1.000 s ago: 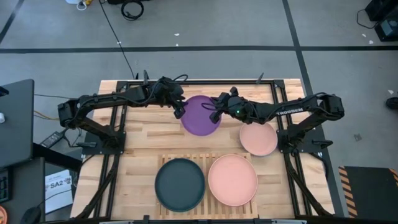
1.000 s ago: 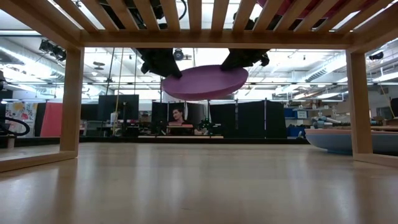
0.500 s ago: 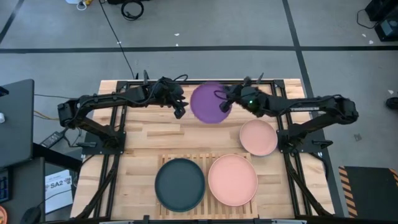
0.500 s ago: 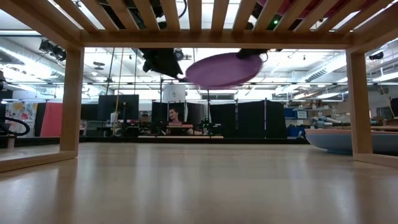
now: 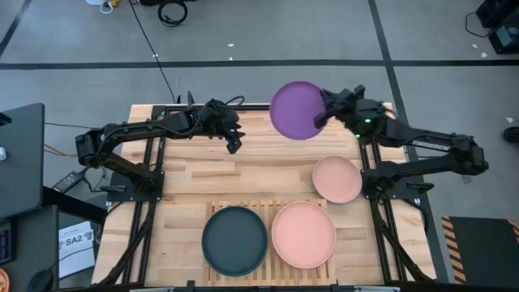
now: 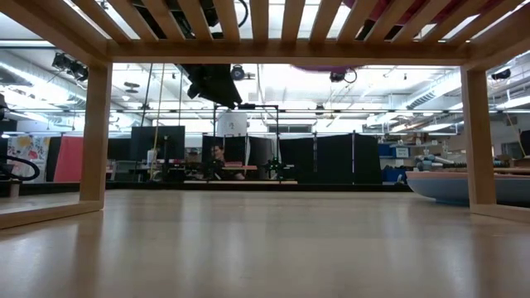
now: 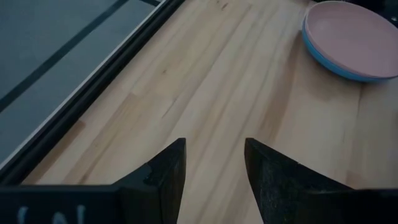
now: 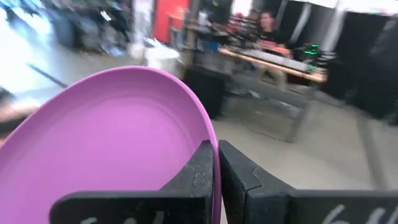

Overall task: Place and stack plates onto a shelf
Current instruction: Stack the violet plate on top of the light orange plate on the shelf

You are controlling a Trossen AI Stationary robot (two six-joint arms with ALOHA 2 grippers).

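Observation:
The purple plate point(image 5: 297, 110) hangs in the air above the table's far edge, held by my right gripper point(image 5: 322, 114), which is shut on it; in the right wrist view the purple plate point(image 8: 112, 143) fills the space in front of the gripper point(image 8: 217, 163). My left gripper point(image 5: 233, 144) hovers open over bare tabletop, left of the plate, and its wrist view shows the gripper point(image 7: 214, 165) holding nothing. On the slatted shelf point(image 5: 268, 208) lie a dark grey plate point(image 5: 234, 240) and a pale pink plate point(image 5: 303, 234). A pink plate point(image 5: 337, 179) rests on a blue one on the table. My right gripper pinches the purple plate's rim point(image 8: 209, 132) between its two fingers, one on the inner face and one on the underside. The fingers come from the table's right side, at the plate's right edge point(image 5: 318, 113). The plate is lifted clear of the table.
The pink-on-blue stack point(image 7: 351, 38) sits right of the shelf near the right arm's base. The low view looks under the shelf slats point(image 6: 265, 21), with the left gripper point(image 6: 217, 83) above and the blue plate point(image 6: 464, 189) at the right. Bare planks point(image 5: 203, 170) lie between the arms and the shelf.
The right gripper has carried the purple plate up and toward the table's far right corner, away from the left gripper, which stood at the plate's left edge a second ago and has kept still. The plate tipped as it rose, then left the low view almost entirely.

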